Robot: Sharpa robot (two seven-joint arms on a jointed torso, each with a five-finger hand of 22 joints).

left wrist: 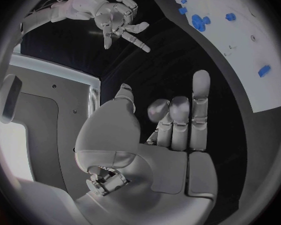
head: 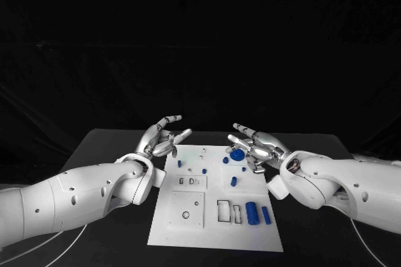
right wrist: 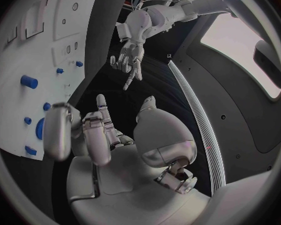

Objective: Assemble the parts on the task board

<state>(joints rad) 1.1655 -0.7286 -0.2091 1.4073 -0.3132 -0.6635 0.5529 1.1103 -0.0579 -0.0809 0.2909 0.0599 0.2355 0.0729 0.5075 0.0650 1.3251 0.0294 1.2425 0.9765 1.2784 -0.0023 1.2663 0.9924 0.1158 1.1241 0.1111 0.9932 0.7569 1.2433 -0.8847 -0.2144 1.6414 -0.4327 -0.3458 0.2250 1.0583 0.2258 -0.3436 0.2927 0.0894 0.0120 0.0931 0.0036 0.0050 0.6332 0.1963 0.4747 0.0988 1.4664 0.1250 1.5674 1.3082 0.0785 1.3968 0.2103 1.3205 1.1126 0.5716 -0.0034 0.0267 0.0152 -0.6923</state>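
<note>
White plate: the flat white task board [head: 185, 223] lies in the middle of the black counter [head: 100, 141], long side running away from me.
Blue parts: small blue plastic pieces lie loose on it. A round blue knob-like part [head: 237, 154] sits at the far right, and two blue cylinders [head: 251, 211] lie side by side near the close right corner, beside the rectangular slots [head: 224, 210].
Left hand: my silver left hand [head: 162, 140] hangs over the board's far left corner, fingers [left wrist: 201, 92] spread, grasping nothing.
Right hand: my silver right hand [head: 255, 147] hovers just beside the knob-like part, fingers [right wrist: 100, 105] released and empty.
Risk, reach: coming down on the knob with loosely spread fingers, I could nudge it or scatter the small pieces nearby.
Risk, board: I see no clamps, so a sideways push might slide the plate.
Risk, crowding: both hands are near each other at the far end; I judge a clash possible.
</note>
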